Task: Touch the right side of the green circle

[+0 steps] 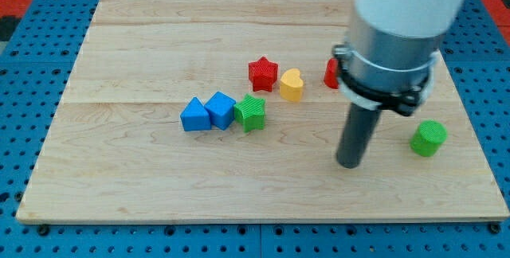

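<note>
One tool tip point(349, 163) — left of green circle point(429, 138)

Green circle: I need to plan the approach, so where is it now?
The green circle sits alone near the board's right edge in the camera view, just right of my tip, below the partly hidden red block.

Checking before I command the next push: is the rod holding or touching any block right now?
Nothing is held. My tip rests on the bare wooden board, apart from every block, to the view's left of the green round cylinder block.
</note>
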{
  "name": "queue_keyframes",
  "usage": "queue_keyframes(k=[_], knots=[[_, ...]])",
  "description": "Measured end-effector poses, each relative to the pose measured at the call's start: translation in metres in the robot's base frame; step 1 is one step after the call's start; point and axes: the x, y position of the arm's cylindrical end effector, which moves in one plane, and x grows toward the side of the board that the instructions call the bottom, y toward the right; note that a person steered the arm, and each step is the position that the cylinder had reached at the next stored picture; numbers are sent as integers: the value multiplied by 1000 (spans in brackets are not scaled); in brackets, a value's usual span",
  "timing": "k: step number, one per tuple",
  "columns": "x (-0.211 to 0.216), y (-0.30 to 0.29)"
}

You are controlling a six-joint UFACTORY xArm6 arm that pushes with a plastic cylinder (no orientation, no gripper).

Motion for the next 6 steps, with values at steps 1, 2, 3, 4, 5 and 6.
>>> queue_keyframes(k=[1,2,3,4,5,6], knots=[[10,58],[37,98],[34,124],[18,126],[2,126],[-10,125]])
